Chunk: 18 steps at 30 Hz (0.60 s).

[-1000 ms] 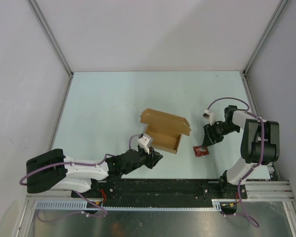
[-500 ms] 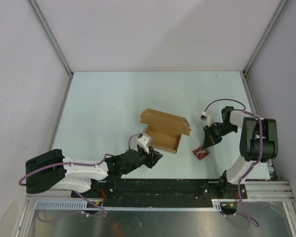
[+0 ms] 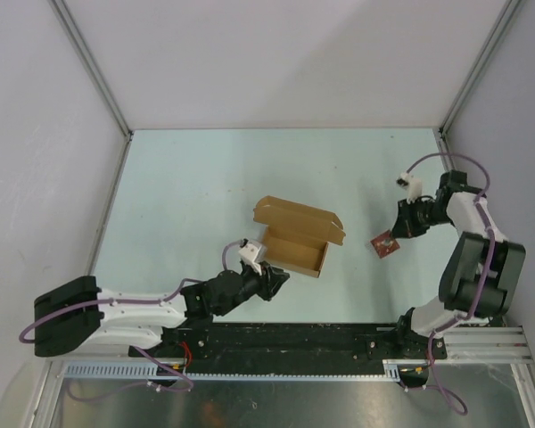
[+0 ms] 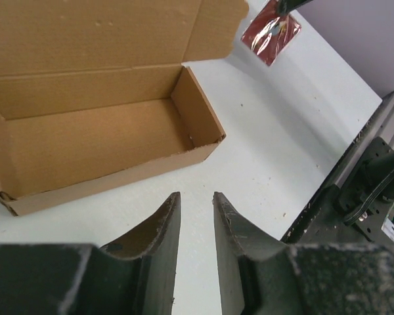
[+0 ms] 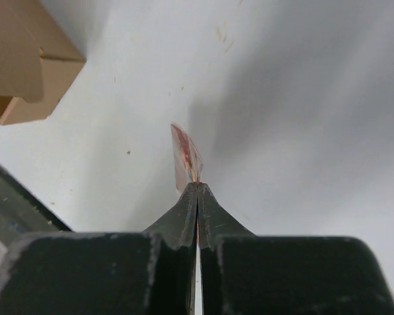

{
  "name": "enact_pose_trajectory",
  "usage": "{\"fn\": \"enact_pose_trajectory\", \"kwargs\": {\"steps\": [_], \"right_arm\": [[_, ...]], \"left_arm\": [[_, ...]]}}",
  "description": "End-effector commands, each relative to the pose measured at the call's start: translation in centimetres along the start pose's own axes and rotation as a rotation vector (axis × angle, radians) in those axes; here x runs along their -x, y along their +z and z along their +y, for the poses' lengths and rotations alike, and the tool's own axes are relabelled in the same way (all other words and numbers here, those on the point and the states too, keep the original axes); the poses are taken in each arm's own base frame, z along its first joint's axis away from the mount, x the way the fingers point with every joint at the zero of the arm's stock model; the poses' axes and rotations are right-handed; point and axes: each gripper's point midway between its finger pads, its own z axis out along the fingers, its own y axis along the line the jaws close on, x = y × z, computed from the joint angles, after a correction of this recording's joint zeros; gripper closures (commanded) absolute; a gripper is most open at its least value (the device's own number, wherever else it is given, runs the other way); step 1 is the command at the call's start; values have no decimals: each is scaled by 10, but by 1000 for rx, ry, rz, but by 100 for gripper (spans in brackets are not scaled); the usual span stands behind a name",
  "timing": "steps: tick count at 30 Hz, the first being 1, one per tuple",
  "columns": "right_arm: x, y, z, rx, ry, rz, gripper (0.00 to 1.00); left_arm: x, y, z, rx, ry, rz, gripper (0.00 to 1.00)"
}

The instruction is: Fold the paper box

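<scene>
**A:** Right pincer (image 5: 197, 189) is pressed together on the edge of a red packet (image 5: 184, 156). Its own camera shows the two fingers meeting with the foil caught between them.

**B:** From above I can't make out that seam. I see only the packet at its tip, right of the box (image 3: 294, 242) and well apart from it.

**A:** And the left pincer (image 4: 196, 197)?

**B:** Spread a little, with a narrow gap, holding nothing. Its wrist view shows a strip of bare surface (image 4: 269, 151) between the fingertips and the box's front wall, so they are apart. From overhead they look just beside each other, at the box's near wall.

**A:** The box itself?

**B:** It sits mid-surface between the two arms, open, with the lid flap standing back. The left wrist view looks down onto its brown floor and walls. The right wrist view catches only one corner of it, at upper left.
</scene>
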Motion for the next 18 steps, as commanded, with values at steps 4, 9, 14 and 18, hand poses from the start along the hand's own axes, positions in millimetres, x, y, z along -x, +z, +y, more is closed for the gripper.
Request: {"fn": "enact_pose_trajectory", "kwargs": {"steps": [4, 9, 14, 18], "right_arm": [[95, -92, 19, -300, -250, -318, 100], [140, -132, 70, -336, -410, -474, 100], [166, -149, 136, -217, -560, -557, 100], [170, -128, 196, -59, -690, -526, 100]], "left_arm": [[29, -12, 18, 75, -7, -101, 68], [41, -23, 41, 128, -34, -141, 67], [50, -38, 63, 188, -53, -189, 67], [56, -48, 77, 237, -65, -223, 66]]}}
